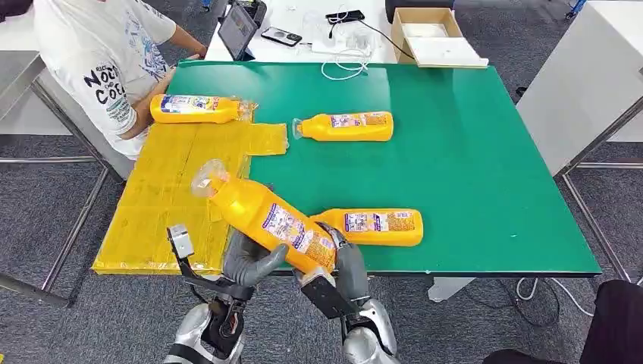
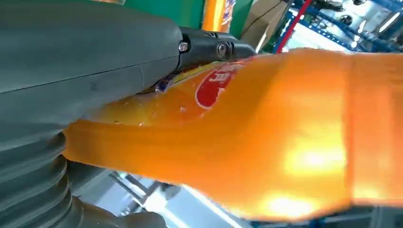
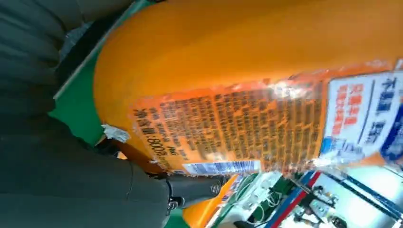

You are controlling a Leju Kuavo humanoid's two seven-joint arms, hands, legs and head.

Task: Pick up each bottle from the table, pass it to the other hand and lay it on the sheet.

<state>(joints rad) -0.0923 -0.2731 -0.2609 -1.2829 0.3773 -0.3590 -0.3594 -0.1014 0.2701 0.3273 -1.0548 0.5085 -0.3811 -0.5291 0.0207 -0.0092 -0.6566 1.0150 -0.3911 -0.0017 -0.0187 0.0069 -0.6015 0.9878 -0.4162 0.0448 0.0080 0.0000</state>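
Head view: both of my arms meet at the near edge of the table (image 1: 470, 152). My left robot hand (image 1: 254, 262) is wrapped under the middle of the held bottle (image 1: 265, 216), and my right robot hand (image 1: 345, 265) is closed round its base end. The bottle is tilted, cap end up and away toward my left. Ahead of my left robot hand lies the yellow sheet (image 1: 174, 197), with one bottle on the sheet (image 1: 193, 108) at its far end, next to a seated person (image 1: 106, 61). Just beyond my right robot hand a second bottle (image 1: 371, 226) lies on the table; a third bottle (image 1: 349, 126) lies well ahead of it.

Left wrist view: the held bottle (image 2: 266, 137) runs across in front of my left robot hand (image 2: 85, 71), whose thumb and dark fingers press its orange body.

Right wrist view: my right robot hand (image 3: 71, 180) grips the labelled base of the held bottle (image 3: 247, 95), dark fingers under the printed label.

Judgement: the handover step is in hand, with both robot hands on one bottle. Next, my right robot hand should let go only once the left grip is firm; the left arm then carries the bottle over the sheet and lays it flat, away from the bottle already there.
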